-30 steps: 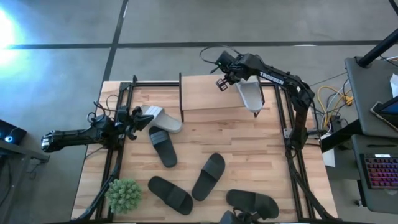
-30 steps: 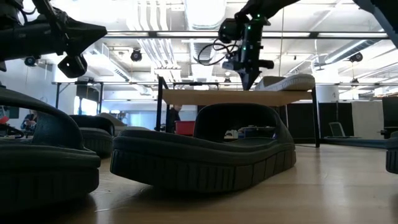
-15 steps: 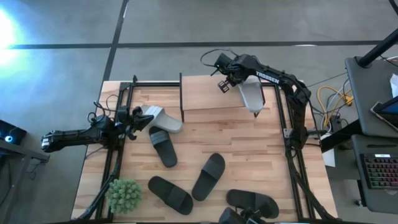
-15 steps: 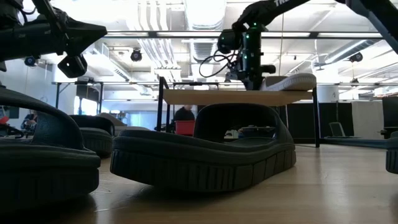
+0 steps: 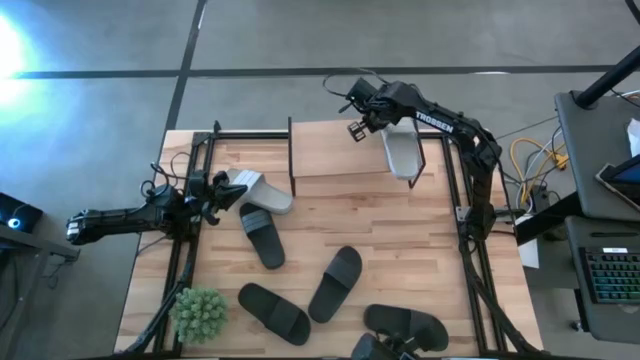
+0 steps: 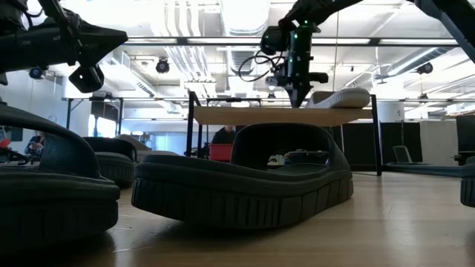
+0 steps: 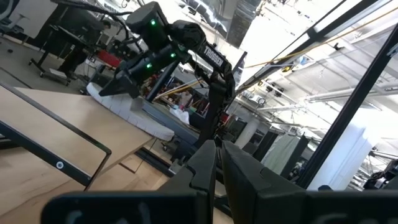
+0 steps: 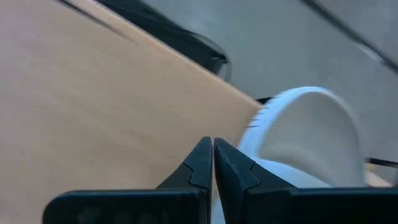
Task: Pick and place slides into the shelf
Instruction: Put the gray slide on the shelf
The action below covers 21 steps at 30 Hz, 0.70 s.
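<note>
One light grey slide (image 5: 401,150) lies on the wooden-topped black-framed shelf (image 5: 330,150) (right end); four black slides (image 5: 335,283) lie before it.

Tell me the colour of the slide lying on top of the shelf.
Light grey slide, seen best in the high view.

**Readable markings**

One brand word only: "TROSSEN", in white capitals, printed along the dark upper link of the right arm (image 5: 432,119) where it reaches over the shelf (image 5: 330,150), seen from the high view. The same lettering shows on that arm in the left wrist view (image 7: 213,59), small and slanted, only partly legible. In the low view any white letters on the arm at the top edge are cut off and not readable. The keyboard (image 5: 612,275) at the table's right carries lit keys; no characters can be made out.
</note>
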Each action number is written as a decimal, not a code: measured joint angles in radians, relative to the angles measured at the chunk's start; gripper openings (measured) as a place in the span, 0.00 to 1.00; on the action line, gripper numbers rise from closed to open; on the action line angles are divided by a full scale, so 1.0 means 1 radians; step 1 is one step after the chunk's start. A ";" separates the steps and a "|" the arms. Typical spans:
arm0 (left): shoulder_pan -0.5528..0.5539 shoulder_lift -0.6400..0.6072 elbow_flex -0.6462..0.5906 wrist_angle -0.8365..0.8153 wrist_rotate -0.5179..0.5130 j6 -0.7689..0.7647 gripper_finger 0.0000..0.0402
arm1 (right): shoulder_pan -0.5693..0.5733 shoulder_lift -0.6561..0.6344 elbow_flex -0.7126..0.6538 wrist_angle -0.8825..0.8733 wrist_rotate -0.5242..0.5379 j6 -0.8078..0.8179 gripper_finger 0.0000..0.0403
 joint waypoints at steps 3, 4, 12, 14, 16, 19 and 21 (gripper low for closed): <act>0.000 0.000 0.001 0.023 0.000 0.000 0.03 | 0.001 -0.003 0.021 0.000 -0.069 -0.001 0.02; 0.000 0.000 0.000 0.052 0.000 0.000 0.03 | 0.004 -0.004 0.031 -0.001 -0.087 -0.001 0.02; 0.000 0.002 0.003 0.103 0.007 -0.078 0.03 | 0.093 -0.025 0.144 0.001 -0.182 -0.109 0.02; 0.000 0.019 0.007 0.029 0.047 -0.133 0.03 | 0.135 -0.033 0.161 0.001 -0.182 -0.156 0.02; 0.000 0.046 0.014 -0.017 0.097 -0.171 0.03 | 0.187 -0.041 0.168 0.000 -0.182 -0.192 0.02; 0.000 0.096 0.032 -0.029 0.137 -0.165 0.03 | 0.262 -0.041 0.174 -0.024 -0.192 -0.228 0.02; 0.000 0.124 0.038 -0.031 0.137 -0.139 0.03 | 0.313 -0.038 0.160 -0.019 -0.209 -0.238 0.02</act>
